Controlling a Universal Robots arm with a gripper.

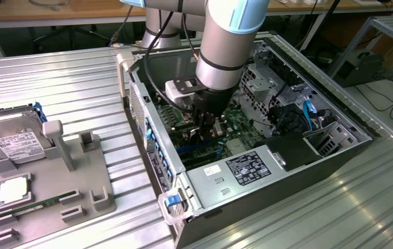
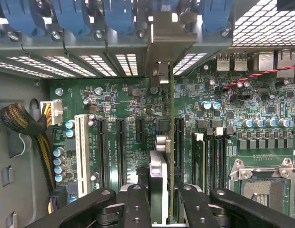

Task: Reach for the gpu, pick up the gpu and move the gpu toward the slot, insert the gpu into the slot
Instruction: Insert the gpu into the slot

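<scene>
One gpu (image 2: pixel 159 161): held edge-on between the pincer's fingers, standing upright over the green motherboard (image 2: pixel 133 102), silver bracket reaching toward the case wall.
Pincer (image 2: pixel 160 202): black, jointed fingers closed partway, clamping the thin card.
Case (image 1: pixel 307 150): grey sheet metal, perforated, blue plastic clips.

The arm (image 1: pixel 227 39) reached steeply down from above into the open computer case (image 1: pixel 307 78), its wrist pointing at the case's floor. The gripper (image 1: pixel 206 134) hung low inside the case, close above the motherboard (image 2: pixel 128 102). In the wrist view its black fingers (image 2: pixel 138 204) stood partly closed, clamped on the upright gpu (image 2: pixel 157 175) from both sides.
</scene>
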